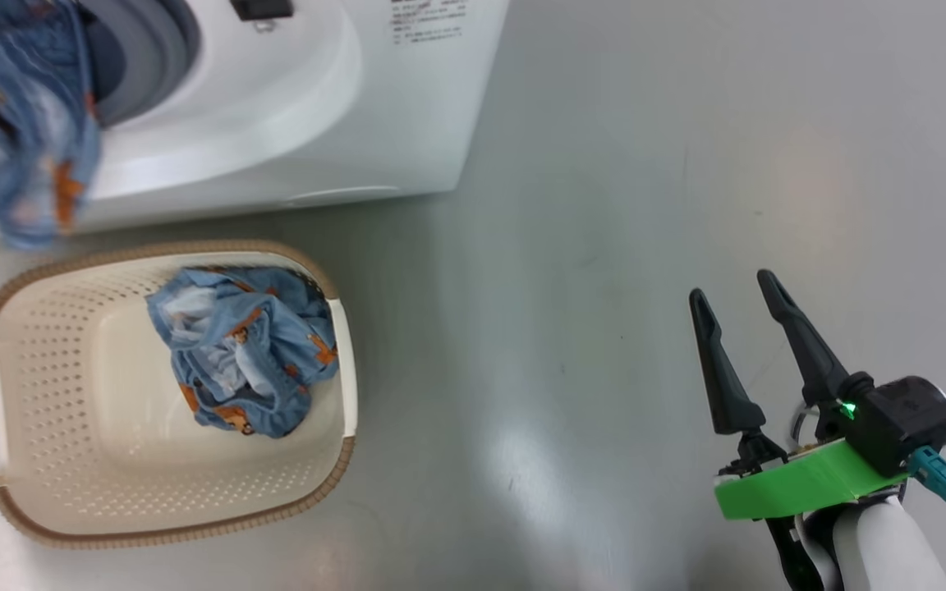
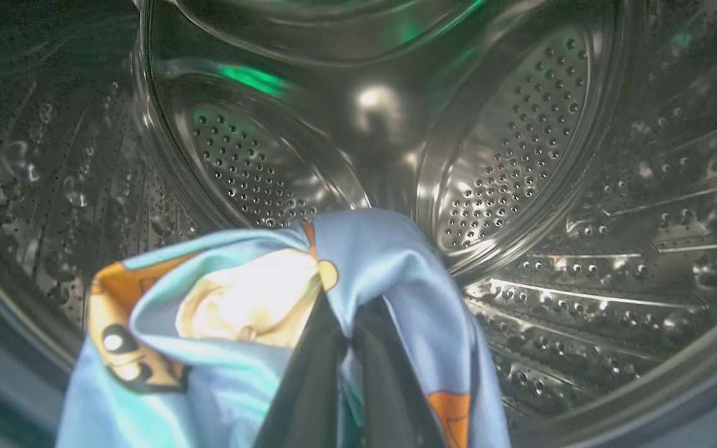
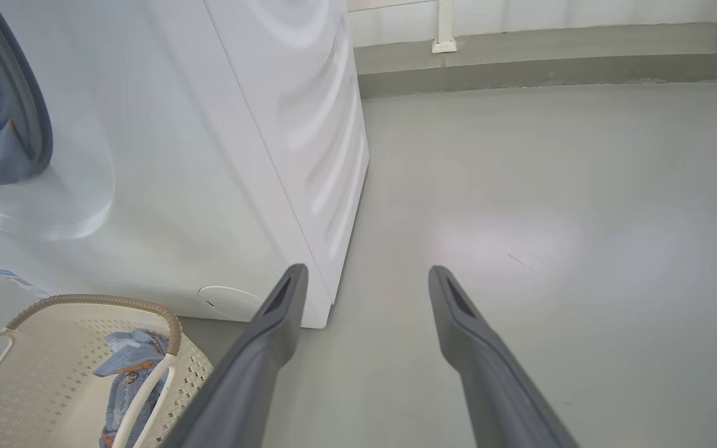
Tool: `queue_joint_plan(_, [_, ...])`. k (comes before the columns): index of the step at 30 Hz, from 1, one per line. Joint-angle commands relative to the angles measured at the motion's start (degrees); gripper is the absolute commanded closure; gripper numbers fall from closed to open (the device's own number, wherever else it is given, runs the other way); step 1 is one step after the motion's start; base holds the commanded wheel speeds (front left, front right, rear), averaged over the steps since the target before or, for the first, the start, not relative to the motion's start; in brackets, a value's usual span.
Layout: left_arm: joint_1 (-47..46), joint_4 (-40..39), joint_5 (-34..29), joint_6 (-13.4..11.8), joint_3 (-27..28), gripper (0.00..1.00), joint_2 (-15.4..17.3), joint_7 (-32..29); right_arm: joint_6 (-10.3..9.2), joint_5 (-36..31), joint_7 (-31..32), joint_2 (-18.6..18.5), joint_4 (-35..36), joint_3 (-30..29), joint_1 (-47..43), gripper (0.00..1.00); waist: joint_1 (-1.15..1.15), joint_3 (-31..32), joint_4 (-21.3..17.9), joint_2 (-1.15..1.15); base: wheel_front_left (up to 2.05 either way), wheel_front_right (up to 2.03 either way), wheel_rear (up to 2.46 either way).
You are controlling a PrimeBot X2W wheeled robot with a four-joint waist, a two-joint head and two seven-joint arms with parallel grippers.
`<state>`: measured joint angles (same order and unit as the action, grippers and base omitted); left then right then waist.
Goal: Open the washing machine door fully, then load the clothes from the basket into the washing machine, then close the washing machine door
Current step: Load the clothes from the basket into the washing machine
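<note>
One garment (image 2: 396, 261) pinched in closed left gripper (image 2: 347, 330), drum (image 2: 520, 124) just ahead of it. Second garment (image 1: 247, 353) in basket (image 1: 46, 386), well left of right gripper (image 1: 734, 289), spread wide, empty, above floor (image 1: 604, 246).

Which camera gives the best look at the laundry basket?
The head view: it looks down on the whole basket, rim, both handles and the blue garment lying inside. The right wrist view catches one corner of it at the bottom left. The left wrist view looks into the drum instead.
</note>
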<state>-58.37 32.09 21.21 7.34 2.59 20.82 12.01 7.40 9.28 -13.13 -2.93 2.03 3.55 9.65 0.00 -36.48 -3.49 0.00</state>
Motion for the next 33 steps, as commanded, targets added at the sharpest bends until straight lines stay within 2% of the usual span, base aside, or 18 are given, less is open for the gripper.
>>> queue_joint_plan(1, [-2.9, -0.1, 0.6, 0.1, 0.1, 1.0, 4.7, -0.3, 0.09, 0.3, -0.5, 0.1, 1.0, 1.8, -0.1, 0.0, 0.0, -1.9, -1.0, 0.0, 0.0, 0.0, 0.0])
queue_joint_plan(8, [-12.8, 5.6, 1.5, 0.1, -2.8, 1.0, 8.4, 0.5, 0.09, 0.4, -0.9, 0.1, 0.3, 2.5, 1.0, 0.0, 0.0, -3.6, -2.0, 0.0, 0.0, 0.0, 0.0])
queue_joint_plan(14, [-19.1, 10.7, 1.8, 0.1, -1.6, 1.0, 9.8, 2.6, 0.09, 0.9, -1.3, 0.1, -0.4, 3.0, 1.6, 0.0, 0.0, -4.1, -2.7, 0.0, 0.0, 0.0, 0.0])
queue_joint_plan(20, [-20.6, 16.4, 0.2, 0.1, -2.9, 1.0, 9.2, 2.9, 0.09, 1.1, -1.6, 0.1, -0.9, 3.3, 2.0, 0.0, 0.0, -4.4, -2.9, 0.0, 0.0, 0.0, 0.0])
queue_joint_plan(26, [-22.8, 22.2, 0.6, 0.1, -8.4, 1.0, 8.0, 2.7, 0.09, 0.9, -1.7, 0.1, -1.1, 3.5, 2.2, 0.0, 0.0, -4.5, -2.9, 0.0, 0.0, 0.0, 0.0])
queue_joint_plan(33, [-25.8, 27.1, 2.4, 0.1, -15.3, 1.0, 8.1, 0.4, 0.09, 1.0, -1.8, 0.1, -1.3, 3.9, 2.6, 0.0, 0.0, -4.9, -3.4, 0.0, 0.0, 0.0, 0.0])
